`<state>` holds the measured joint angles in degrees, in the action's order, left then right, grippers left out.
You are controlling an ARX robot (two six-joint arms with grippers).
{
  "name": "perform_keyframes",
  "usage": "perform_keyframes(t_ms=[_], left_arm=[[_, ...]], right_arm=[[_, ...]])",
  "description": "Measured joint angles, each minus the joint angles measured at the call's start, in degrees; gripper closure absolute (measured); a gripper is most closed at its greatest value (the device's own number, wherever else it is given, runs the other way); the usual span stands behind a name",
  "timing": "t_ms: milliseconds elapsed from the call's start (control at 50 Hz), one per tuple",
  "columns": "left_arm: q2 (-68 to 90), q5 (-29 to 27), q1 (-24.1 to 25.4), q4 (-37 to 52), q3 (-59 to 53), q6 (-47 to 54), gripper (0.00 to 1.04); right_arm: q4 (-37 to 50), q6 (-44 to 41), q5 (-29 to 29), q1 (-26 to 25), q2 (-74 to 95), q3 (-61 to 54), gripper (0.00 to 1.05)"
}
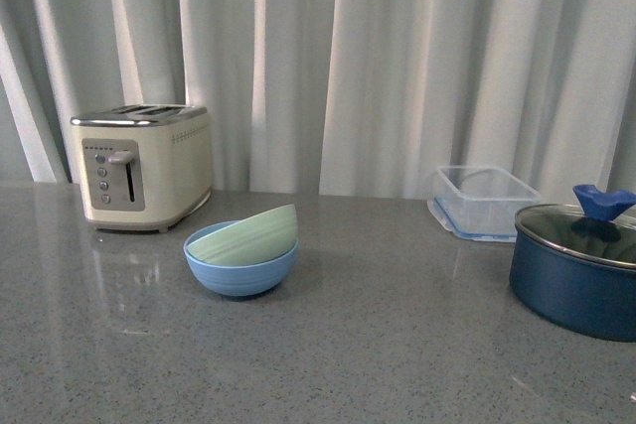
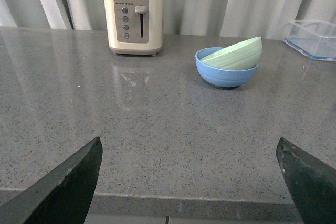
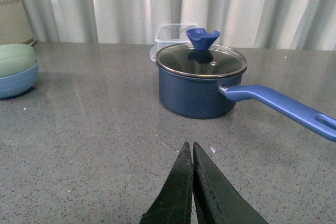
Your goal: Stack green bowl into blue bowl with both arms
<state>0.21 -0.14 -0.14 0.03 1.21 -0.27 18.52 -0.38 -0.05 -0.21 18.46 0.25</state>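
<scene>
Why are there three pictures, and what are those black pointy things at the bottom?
A robot with two arms took them. One camera sits on its body; it shows the counter with a toaster, a clear box, a pot, and a green bowl resting tilted inside a blue bowl. The other two cameras ride on the wrists. The black things are each arm's end effector, its pincher. The left end effector is wide open. The right end effector is closed. Neither holds anything.

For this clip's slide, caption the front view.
Green bowl sits tilted inside blue bowl, between toaster and lidded pot.
</scene>
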Motion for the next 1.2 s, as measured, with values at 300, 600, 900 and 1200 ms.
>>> perform_keyframes(t_ms=[300,600,900,1200], left_arm=[[0.0,0.0,0.0,0.0,0.0,0.0,0.07],[0.0,0.0,0.0,0.0,0.0,0.0,0.07],[0.0,0.0,0.0,0.0,0.0,0.0,0.07],[0.0,0.0,0.0,0.0,0.0,0.0,0.07]], right_arm=[[-7.5,0.0,0.0,0.0,-7.7,0.0,1.04],[-18.4,0.0,0.0,0.0,-18.2,0.0,1.04],[-18.4,0.0,0.0,0.0,-18.2,0.0,0.69],[-18.4,0.0,0.0,0.0,-18.2,0.0,0.16]])
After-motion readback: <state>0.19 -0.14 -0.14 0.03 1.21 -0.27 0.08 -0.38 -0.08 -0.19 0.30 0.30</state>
